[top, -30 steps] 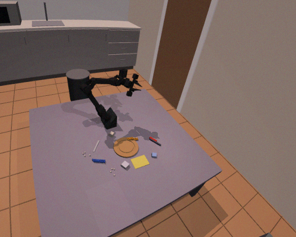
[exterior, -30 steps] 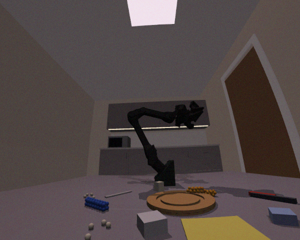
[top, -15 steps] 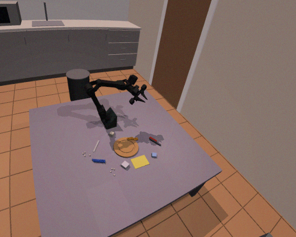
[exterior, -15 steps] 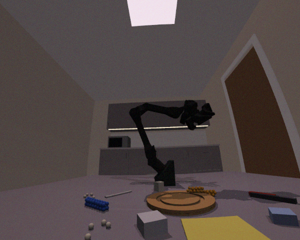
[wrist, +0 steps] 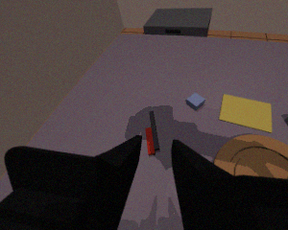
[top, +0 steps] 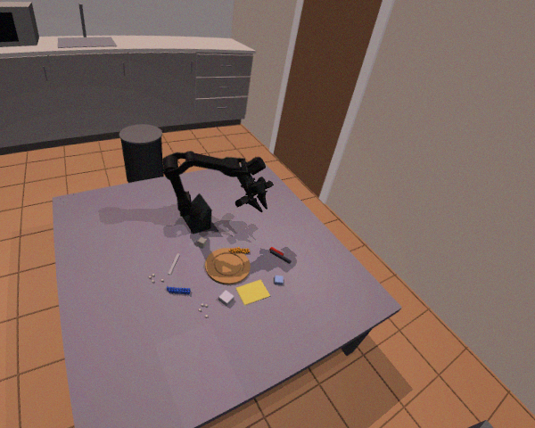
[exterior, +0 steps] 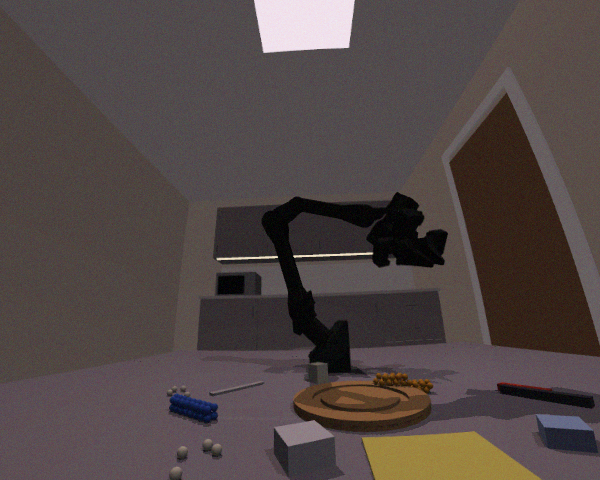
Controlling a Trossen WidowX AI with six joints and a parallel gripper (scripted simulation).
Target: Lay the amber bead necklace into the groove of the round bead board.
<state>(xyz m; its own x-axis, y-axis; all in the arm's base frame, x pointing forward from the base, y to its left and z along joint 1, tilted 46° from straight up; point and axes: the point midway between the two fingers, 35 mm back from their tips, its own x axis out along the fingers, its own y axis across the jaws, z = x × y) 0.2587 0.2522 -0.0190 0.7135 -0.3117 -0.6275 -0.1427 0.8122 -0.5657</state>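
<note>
The amber bead necklace (top: pixel 239 251) (exterior: pixel 390 379) lies bunched in a short strip at the back right rim of the round bead board. Whether part of it rests on the rim is hard to tell. The wooden board (top: pixel 211 272) (exterior: pixel 310 410) (wrist: pixel 227 153) lies flat, and no beads show in its ring-shaped groove. My gripper (top: pixel 264 209) (wrist: pixel 156 143) is partly open and empty, high above the table, behind and to the right of the necklace in the top view. The necklace does not show in the wrist view.
A red and black pen-like object (top: pixel 280 254) (wrist: pixel 151 141) lies right of the board. A blue block (top: pixel 278 279), yellow sheet (top: pixel 252 292) and white block (top: pixel 226 297) lie in front. A blue bead strip (top: pixel 178 291), white stick (top: pixel 174 264) and loose pale beads lie left. A small block (top: pixel 201 242) stands behind.
</note>
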